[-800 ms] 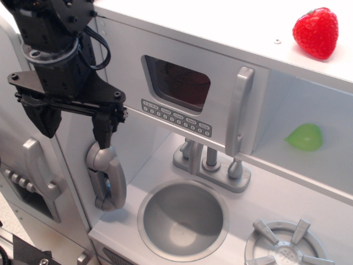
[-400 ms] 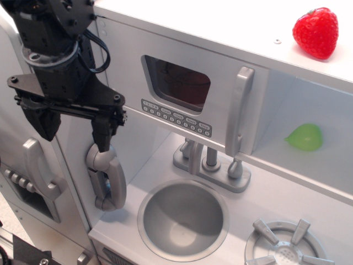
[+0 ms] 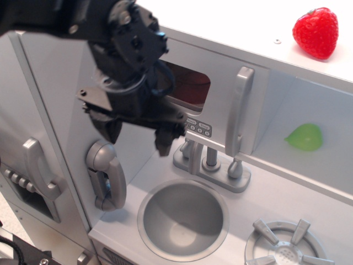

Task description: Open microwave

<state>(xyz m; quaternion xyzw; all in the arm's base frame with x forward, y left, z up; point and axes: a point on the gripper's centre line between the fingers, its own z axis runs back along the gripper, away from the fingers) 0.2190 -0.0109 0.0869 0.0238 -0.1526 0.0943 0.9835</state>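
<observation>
The microwave (image 3: 209, 105) is sitting in the upper middle of the toy kitchen, its door lying flush and shut, its long silver handle (image 3: 238, 113) standing upright on the right edge. The black pincer (image 3: 138, 130) is hanging in front of the door's left part, covering some of the dark window and buttons, its fingers spread apart and gripping nothing. In the open shelf to the right a green pear-shaped toy (image 3: 304, 136) is lying. The round sink (image 3: 183, 218) below is holding nothing. A strawberry (image 3: 315, 32) is resting on the white top. A grey telephone handset (image 3: 106, 175) is hanging on the left wall.
</observation>
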